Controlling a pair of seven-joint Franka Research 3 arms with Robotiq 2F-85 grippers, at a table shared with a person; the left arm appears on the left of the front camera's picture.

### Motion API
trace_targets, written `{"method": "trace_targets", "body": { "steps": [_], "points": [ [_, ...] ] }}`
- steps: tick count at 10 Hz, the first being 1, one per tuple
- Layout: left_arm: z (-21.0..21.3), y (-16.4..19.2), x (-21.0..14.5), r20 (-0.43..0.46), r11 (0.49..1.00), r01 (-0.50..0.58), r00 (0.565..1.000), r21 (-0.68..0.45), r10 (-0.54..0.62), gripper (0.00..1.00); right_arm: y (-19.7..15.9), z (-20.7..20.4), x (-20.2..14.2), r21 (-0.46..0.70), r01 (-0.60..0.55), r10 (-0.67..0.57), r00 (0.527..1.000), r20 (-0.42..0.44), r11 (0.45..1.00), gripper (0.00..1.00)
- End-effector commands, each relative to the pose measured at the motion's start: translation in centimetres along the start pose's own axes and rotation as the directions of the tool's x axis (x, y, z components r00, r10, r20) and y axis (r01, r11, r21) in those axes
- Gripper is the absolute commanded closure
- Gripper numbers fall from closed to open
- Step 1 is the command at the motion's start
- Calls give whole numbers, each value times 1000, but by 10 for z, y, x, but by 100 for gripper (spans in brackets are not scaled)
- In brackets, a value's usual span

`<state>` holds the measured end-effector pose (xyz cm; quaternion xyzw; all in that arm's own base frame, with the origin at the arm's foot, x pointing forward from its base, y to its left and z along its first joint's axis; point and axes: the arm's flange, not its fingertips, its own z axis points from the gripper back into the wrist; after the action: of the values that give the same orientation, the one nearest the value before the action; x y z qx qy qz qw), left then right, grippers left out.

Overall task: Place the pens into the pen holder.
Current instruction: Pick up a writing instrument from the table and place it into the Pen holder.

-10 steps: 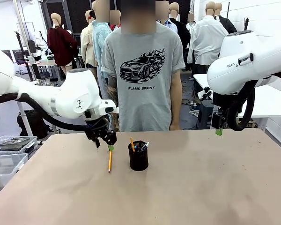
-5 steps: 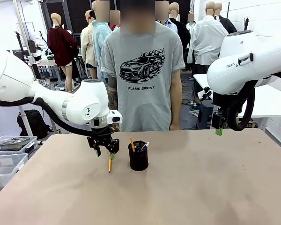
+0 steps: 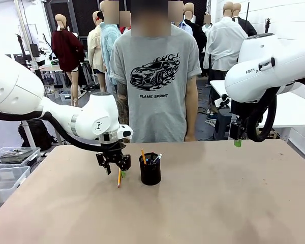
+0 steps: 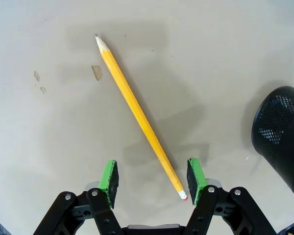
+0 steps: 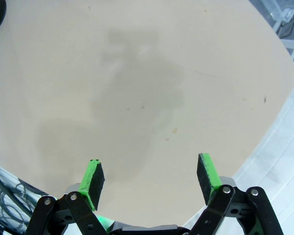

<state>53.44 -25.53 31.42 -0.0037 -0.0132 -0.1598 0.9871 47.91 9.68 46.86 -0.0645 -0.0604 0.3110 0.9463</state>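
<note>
Pencil (image 4: pixel 137 112), pen holder (image 3: pixel 150 172) on table (image 3: pixel 223 203)

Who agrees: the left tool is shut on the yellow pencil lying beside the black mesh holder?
Wrong: the left tool is open above the yellow pencil lying beside the black mesh holder, not shut on it. The left wrist view shows this.

The left pincer (image 3: pixel 115 169) has come down lower, over the far end of the yellow pencil (image 3: pixel 119 180).

right arm (image 3: pixel 274 66) white, black cable (image 3: pixel 271 113) | right gripper (image 5: pixel 150 170) black, green pads (image 5: pixel 93 177)
</note>
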Motion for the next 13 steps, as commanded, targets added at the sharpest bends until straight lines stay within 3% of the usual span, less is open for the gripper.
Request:
{"method": "trace_targets", "body": {
  "steps": [1,4,7,8,13],
  "points": [
    [-5,-3,12,7,999,-31,999,-16,32,27,0,0,0,-3,7,-7,1000,-2,1000,6],
    [-13,-1,13,-12,1000,-29,1000,3,29,27,0,0,0,-3,7,-7,1000,-2,1000,6],
    [-8,1,8,-14,1000,-9,1000,-5,9,86,0,0,0,-3,7,-7,1000,-2,1000,6],
    [-8,1,8,-18,1000,0,1000,-11,0,100,0,0,0,-3,7,-7,1000,-2,1000,6],
    [-5,5,4,-35,999,16,999,-34,-17,100,0,0,0,-3,7,-7,1000,-2,1000,6]
  ]
}}
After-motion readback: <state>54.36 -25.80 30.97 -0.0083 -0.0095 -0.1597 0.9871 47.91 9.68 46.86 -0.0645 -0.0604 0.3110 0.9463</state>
